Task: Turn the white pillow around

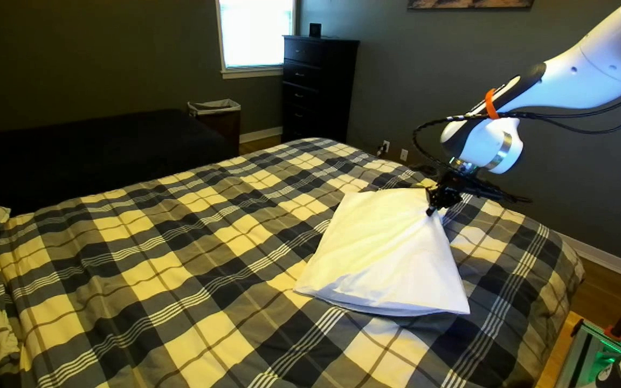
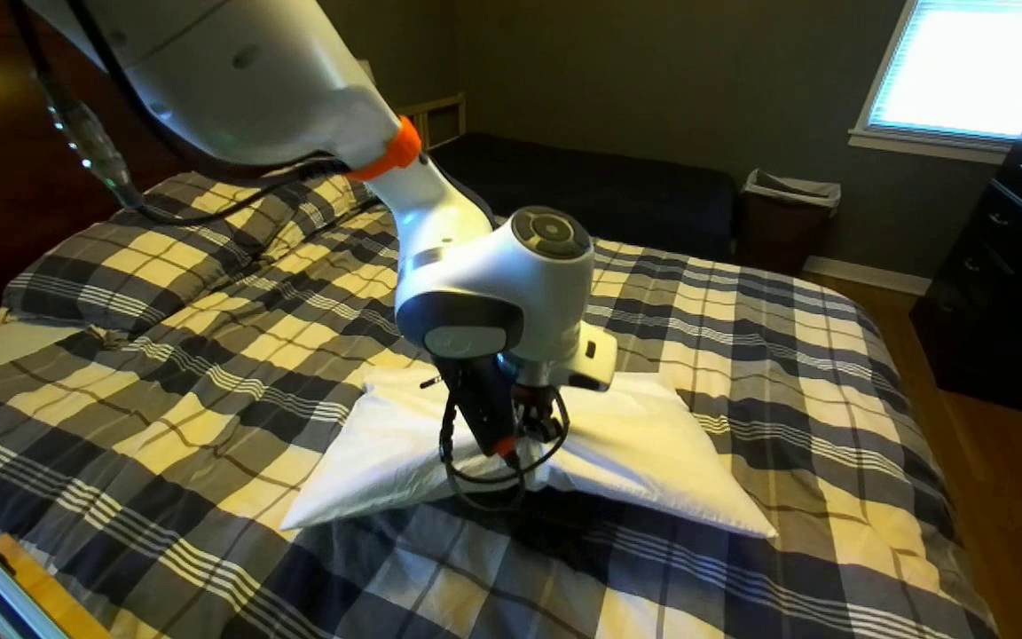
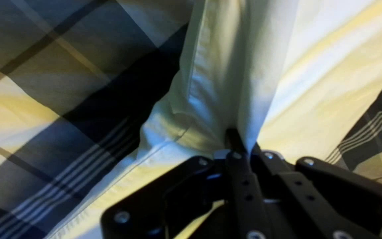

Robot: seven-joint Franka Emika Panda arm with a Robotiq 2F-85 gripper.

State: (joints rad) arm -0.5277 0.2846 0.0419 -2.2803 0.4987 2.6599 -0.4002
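The white pillow [image 1: 375,248] lies on the plaid bedspread [image 1: 181,269] toward the robot's side of the bed. In an exterior view the arm covers its middle, and both near corners of the white pillow [image 2: 662,444] show. My gripper [image 1: 433,207] is at the pillow's edge. In the wrist view my gripper [image 3: 244,142] is shut on a pinched fold of the pillow's white fabric [image 3: 310,99]. The fold rises between the fingers, with creases running away from it. The fingertips are partly hidden by the cloth.
Plaid pillows [image 2: 138,257] lie at the head of the bed by the headboard. A dark bed [image 1: 100,151], a hamper [image 1: 214,116] and a black dresser [image 1: 318,86] stand beyond. A metal-framed robot base [image 1: 591,350] is beside the bed. Cables hang around the wrist.
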